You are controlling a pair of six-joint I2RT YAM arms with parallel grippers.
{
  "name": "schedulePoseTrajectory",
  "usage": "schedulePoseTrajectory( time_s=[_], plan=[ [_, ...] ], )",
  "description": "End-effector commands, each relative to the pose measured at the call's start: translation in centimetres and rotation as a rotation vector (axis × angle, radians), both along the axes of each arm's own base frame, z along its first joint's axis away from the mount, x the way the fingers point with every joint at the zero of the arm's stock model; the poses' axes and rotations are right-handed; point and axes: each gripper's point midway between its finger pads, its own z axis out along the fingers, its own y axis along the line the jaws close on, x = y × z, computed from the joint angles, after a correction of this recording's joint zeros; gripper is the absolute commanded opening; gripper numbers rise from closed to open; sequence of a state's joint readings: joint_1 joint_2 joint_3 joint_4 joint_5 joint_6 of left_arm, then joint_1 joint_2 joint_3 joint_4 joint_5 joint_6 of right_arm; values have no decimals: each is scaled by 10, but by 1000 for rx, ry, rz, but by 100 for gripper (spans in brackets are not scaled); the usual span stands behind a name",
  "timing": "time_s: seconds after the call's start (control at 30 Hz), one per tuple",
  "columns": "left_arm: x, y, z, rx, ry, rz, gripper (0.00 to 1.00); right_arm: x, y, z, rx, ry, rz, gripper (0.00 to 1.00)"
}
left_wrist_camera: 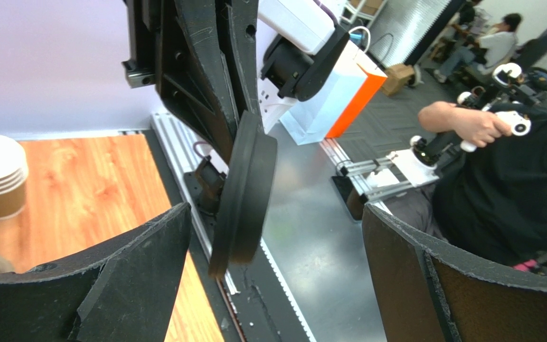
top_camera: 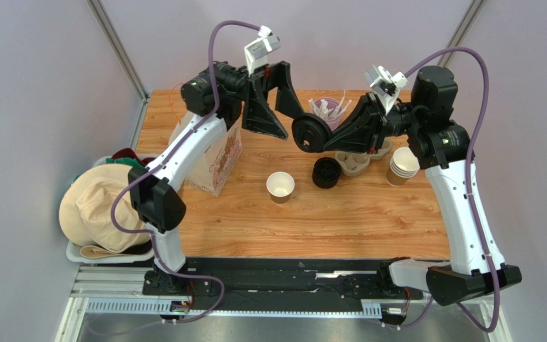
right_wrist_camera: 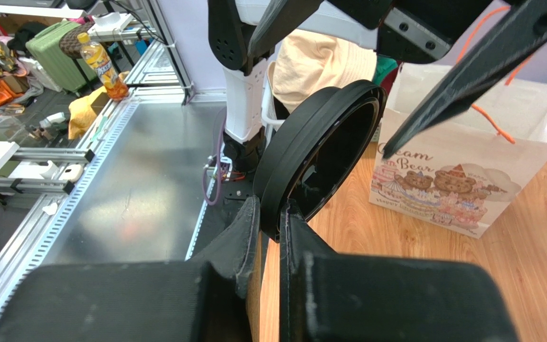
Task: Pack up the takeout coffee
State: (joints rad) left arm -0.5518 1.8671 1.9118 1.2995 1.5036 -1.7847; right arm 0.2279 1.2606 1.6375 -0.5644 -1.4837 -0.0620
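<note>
Both arms arch above the wooden counter [top_camera: 369, 221], right tool [right_wrist_camera: 275, 222] clamped on a round black plastic lid [right_wrist_camera: 292, 153], left tool [left_wrist_camera: 276, 214] spread wide, flanking it.

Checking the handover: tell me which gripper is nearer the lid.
Right. The right gripper is shut on the rim of the lid, holding it. The left gripper is open, straddling the lid with a gap on each side.

Your lid [top_camera: 310, 132] looks matt black plastic; the cup [top_camera: 280, 187] is kraft paper, the table [top_camera: 369, 221] smooth grained wood.
</note>
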Motion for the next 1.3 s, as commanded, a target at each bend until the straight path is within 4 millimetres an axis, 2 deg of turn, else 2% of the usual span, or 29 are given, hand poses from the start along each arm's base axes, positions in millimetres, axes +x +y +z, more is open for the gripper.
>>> schedulePoseTrajectory(
  time_s=[0.0, 0.17, 0.23, 0.27, 0.33, 0.37, 0.4, 0.43, 0.47, 0.5, 0.53, 0.57, 0.63, 0.67, 0.73, 0.77, 0.83, 0.87, 0.9, 1.0, 1.13, 1.27],
  plan=[
    [-40, 56, 11, 109, -330, 24, 98, -54, -11, 26, 32, -85, 113, 0],
    [-65, 78, 40, 60, -327, 66, 98, -70, -14, 21, 36, -119, 100, 0],
    [-56, 83, 60, 11, -243, 123, 99, -67, -13, 17, 27, -114, 75, 0],
    [-63, 89, 73, -25, -250, 155, 99, -67, -14, 17, 25, -124, 63, 0],
    [-44, 94, 89, -83, -213, 268, 99, -64, -14, 14, 15, -131, 33, 0],
    [-42, 97, 108, -195, -376, 346, 99, -63, -14, 14, 12, -136, 21, 0],
    [-21, 100, 98, -114, -218, 444, 99, -59, -13, 13, 5, -138, 1, 0],
    [-12, 101, 96, -106, -237, 539, 99, -57, -13, 13, 4, -144, -8, 0],
    [13, 107, 110, -155, -471, 745, 99, -56, -13, 14, 1, -143, -20, 0],
    [18, 106, 89, -77, -444, 787, 99, -56, -13, 14, 2, -143, -22, 0],
    [26, 108, 84, -63, -489, 824, 99, -55, -13, 17, 6, -155, -25, 0],
    [41, 112, 69, -20, -511, 878, 99, -55, -13, 18, 8, -156, -21, 0],
    [53, 112, 51, 17, -541, 884, 99, -54, -12, 21, 10, -149, -24, 0],
    [65, 111, 31, 59, -527, 900, 99, -52, -12, 21, 10, -145, -22, 0],
    [64, 103, 10, 83, -521, 848, 99, -50, -11, 20, 10, -134, -17, 1],
    [62, 97, -11, 99, -532, 784, 99, -47, -10, 19, 9, -120, -8, 1],
    [49, 82, -36, 107, -523, 682, 99, -43, -9, 18, 11, -98, 3, 1],
    [44, 78, -42, 106, -534, 651, 99, -42, -8, 17, 14, -85, 19, 1],
    [34, 69, -47, 104, -527, 602, 99, -40, -7, 13, 12, -61, 28, 1],
    [23, 54, -54, 116, -484, 537, 99, -37, -6, 11, 13, -31, 50, 2],
    [5, 45, -45, 63, -423, 433, 99, -36, -4, 1, 10, -11, 70, 2],
    [2, 43, -35, 35, -392, 420, 99, -34, -4, -8, 7, -3, 64, 2]
  ],
)
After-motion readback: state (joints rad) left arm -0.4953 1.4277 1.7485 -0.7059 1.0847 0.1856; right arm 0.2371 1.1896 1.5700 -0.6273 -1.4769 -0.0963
